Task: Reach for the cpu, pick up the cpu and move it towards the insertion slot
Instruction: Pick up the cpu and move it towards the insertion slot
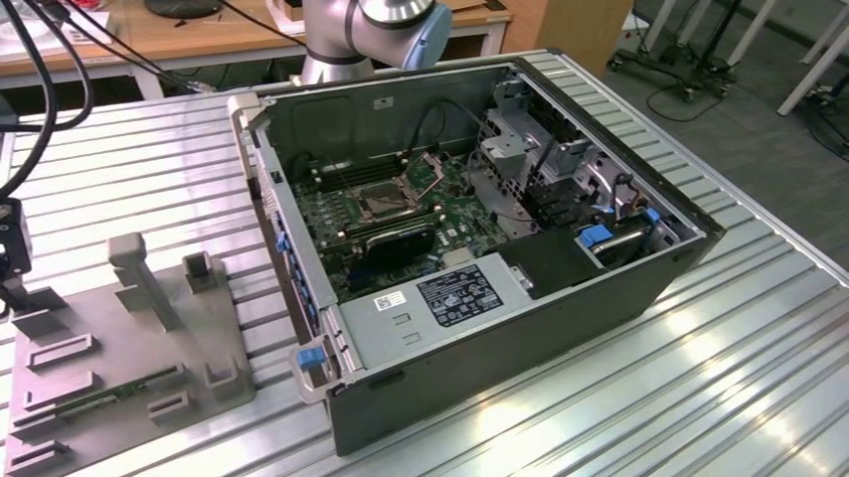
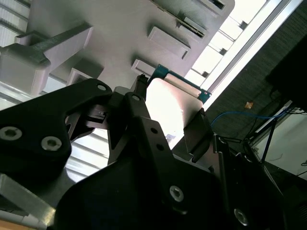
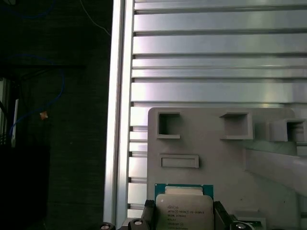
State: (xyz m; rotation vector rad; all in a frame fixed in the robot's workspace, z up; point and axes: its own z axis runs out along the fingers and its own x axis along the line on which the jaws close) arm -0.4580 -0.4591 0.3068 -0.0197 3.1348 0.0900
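Closest to you in the second wrist view is the gripper (image 2: 169, 112), and its black fingers (image 2: 195, 132) are clamped on the cpu (image 2: 173, 96), one against each of two opposite edges. The chip's silvery top plate glares bright, with a thin green rim showing along one edge. In the first wrist view you see the cpu (image 3: 184, 211) pinched the same way, lying flat over the grey tray (image 3: 216, 158), close to the tray's edge where the ribbed metal table (image 3: 216, 62) begins. It is lifted clear of the tray. In the exterior view the grey tray (image 1: 133, 338) sits at the lower left of the frame, with a long green circuit strip (image 1: 106, 396) lying in it. The insertion slot (image 1: 376, 202) is well apart from there, left of centre in the upper half. It is a dark square in a silvery bracket on the green board (image 1: 451, 204) inside the open computer case (image 1: 531, 328). The arm's base (image 1: 358, 30) stands at top centre, behind the case
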